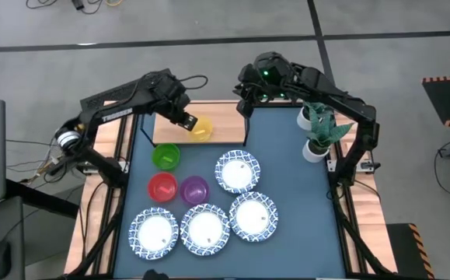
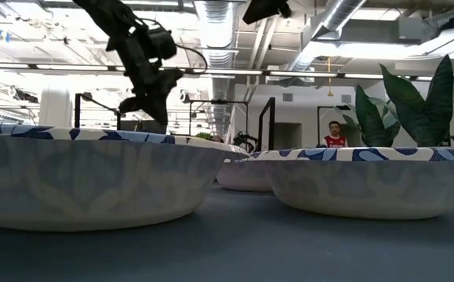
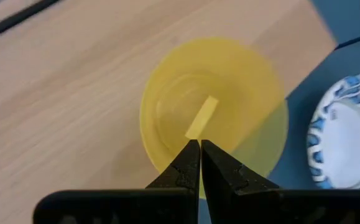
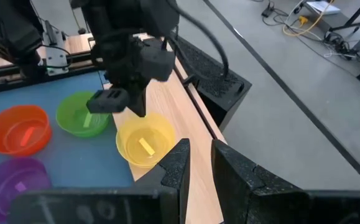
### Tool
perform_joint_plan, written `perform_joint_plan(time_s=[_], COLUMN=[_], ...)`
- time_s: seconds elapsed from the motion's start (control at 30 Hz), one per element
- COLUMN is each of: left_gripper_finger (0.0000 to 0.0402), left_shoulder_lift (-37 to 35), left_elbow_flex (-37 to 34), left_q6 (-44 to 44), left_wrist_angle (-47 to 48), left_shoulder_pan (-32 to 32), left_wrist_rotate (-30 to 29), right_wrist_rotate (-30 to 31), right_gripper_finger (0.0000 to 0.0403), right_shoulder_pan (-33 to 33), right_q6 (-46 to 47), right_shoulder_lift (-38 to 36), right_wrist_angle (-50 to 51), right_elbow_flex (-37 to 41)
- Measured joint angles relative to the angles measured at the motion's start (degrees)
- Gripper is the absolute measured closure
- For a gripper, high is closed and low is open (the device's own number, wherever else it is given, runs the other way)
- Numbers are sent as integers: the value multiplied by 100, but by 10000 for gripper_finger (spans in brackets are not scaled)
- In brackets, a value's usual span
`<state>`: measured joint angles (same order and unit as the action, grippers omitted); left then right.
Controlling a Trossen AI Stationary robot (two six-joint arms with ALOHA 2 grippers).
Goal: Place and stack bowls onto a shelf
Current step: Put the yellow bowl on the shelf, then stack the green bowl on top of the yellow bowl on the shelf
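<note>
A yellow bowl [image 1: 200, 129] stands upright on the light wooden shelf board [image 1: 221, 124] at the table's far side, close to the board's near edge. My left gripper [image 3: 199, 146] is shut and slants down over the bowl's inside, its tips by the rim [image 4: 137, 118]. My right gripper [image 4: 199, 158] hangs open, holding nothing, higher up to the bowl's right. Green [image 1: 165, 156], red [image 1: 162, 187] and purple [image 1: 194, 189] bowls stand on the blue table. Nearer lie several white blue-rimmed bowls [image 1: 238, 172]. My left gripper's shut fingertips [image 4: 139, 111] stand at the yellow bowl's rim, coming down on a slant from the table's left. I cannot tell whether they touch the bowl. The bowl rests flat on the board.
A potted plant in a white pot [image 1: 315, 132] stands at the table's far right. A black upright post [image 1: 246, 117] marks the shelf's right end. The blue table top [image 1: 294, 179] is bare right of the white bowls. A person [image 2: 334, 135] is far off in the room.
</note>
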<state>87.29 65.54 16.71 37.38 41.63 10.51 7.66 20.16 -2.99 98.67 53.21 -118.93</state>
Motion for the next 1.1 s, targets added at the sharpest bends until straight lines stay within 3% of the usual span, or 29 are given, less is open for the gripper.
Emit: perform_joint_plan(time_s=[0.4, 0.73, 0.9, 1.1], left_gripper_finger=[401, 401, 401, 401], left_shoulder_lift=[368, 374, 174, -914], left_elbow_flex=[15, 17, 20, 20], left_q6=[-219, -207, -79, 407], left_wrist_angle=[63, -274, -324, -35], left_shoulder_pan=[-11, -11, -21, -22], left_wrist_rotate=[-827, -1003, -456, 577], right_wrist_rotate=[0, 0, -4, -175], right_gripper_finger=[312, 312, 312, 312], right_shoulder_pan=[0, 24, 7, -94], right_q6=[10, 17, 24, -92], right_shoulder_lift=[0, -5, 4, 6], right_wrist_angle=[-9, -178, -164, -359], right_elbow_flex=[0, 178, 328, 626])
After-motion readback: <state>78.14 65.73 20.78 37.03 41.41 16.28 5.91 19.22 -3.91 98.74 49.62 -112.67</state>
